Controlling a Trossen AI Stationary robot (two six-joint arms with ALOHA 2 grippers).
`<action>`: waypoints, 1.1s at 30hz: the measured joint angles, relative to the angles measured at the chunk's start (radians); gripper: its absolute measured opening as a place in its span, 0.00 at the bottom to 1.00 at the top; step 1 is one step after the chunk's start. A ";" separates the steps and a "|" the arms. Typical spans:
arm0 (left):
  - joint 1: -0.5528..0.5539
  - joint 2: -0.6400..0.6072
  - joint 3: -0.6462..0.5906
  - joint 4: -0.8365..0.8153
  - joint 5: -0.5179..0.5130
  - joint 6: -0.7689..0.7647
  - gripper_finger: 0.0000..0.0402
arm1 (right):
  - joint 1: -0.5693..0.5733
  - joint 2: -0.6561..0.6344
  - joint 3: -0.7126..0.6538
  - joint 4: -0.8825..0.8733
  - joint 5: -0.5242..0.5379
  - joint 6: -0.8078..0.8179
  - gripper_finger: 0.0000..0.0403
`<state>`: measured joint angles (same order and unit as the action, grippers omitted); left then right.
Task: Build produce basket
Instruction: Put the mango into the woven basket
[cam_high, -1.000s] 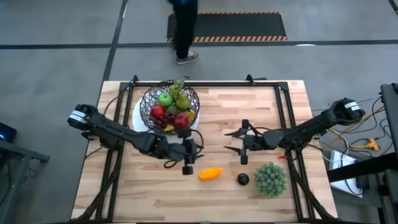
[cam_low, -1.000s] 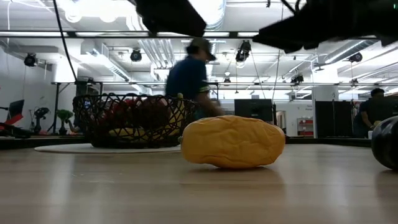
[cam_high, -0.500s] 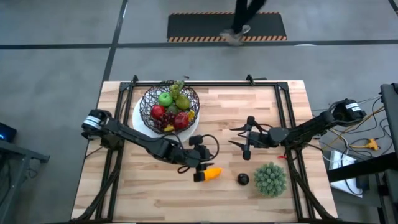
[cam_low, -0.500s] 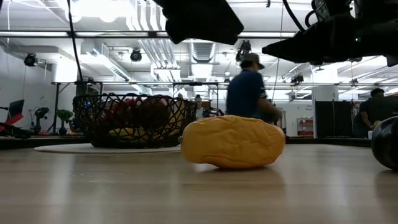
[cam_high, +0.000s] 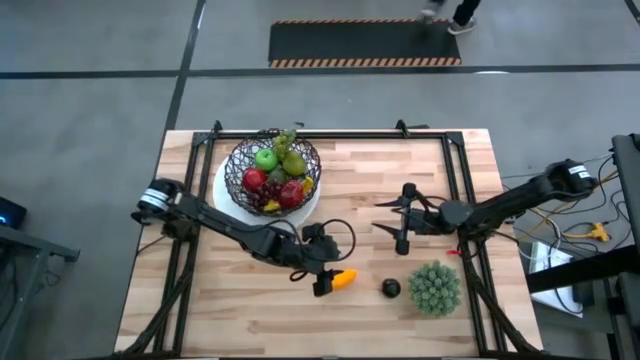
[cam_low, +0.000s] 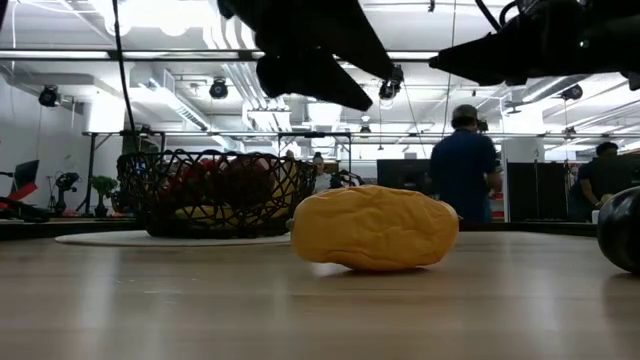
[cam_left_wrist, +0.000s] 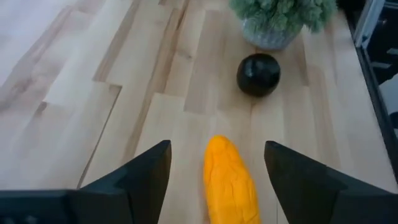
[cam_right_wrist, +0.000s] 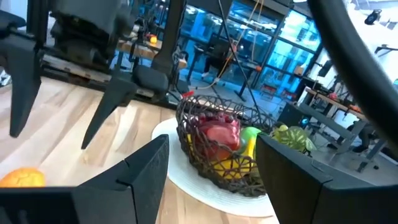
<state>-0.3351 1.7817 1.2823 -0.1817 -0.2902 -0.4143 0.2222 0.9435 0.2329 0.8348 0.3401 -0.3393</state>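
- The left gripper (cam_high: 322, 286) hangs well above the front middle of the counter (cam_high: 250, 320), its jaws spread apart above the orange piece (cam_high: 342, 279).
- In the left wrist view the two dark fingers (cam_left_wrist: 144, 174) stand clear of the orange piece (cam_left_wrist: 231, 180); a strip of bare wood shows on either side, so the jaws hold nothing.
- The low view shows the orange piece (cam_low: 375, 228) lying on the counter with the left arm's dark mass above it.
- The right gripper (cam_high: 403, 240) hovers over the counter's right-middle, jaws parted and empty, pointing across towards the basket (cam_high: 274, 173).
- The basket, black wire, sits on a white plate (cam_high: 225, 187) at the back left, well apart from the orange piece; it holds a green apple (cam_high: 265, 158), a pear (cam_high: 292, 163) and red fruits (cam_high: 291, 192).
- A dark plum (cam_high: 390, 289) lies on the counter just right of the orange piece, with a spiky green ball (cam_high: 434, 287) beside it.
- The right wrist view looks between its own fingers at the basket (cam_right_wrist: 221, 146) on the plate.
- No brand, label or legible writing shows on any item.
- A person (cam_low: 462, 166) stands in the room behind.
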 joint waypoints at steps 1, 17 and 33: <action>0.000 0.008 0.000 0.009 -0.001 0.000 0.60 | 0.000 -0.014 0.000 -0.016 0.000 0.001 0.56; -0.031 0.208 0.210 -0.241 0.055 0.037 0.60 | 0.000 -0.058 0.001 -0.077 0.000 0.028 0.56; -0.033 0.262 0.197 -0.245 0.100 0.002 0.60 | 0.000 -0.058 0.001 -0.094 -0.004 0.056 0.56</action>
<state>-0.3683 2.0433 1.4792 -0.4268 -0.1903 -0.4122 0.2222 0.8856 0.2337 0.7408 0.3363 -0.2835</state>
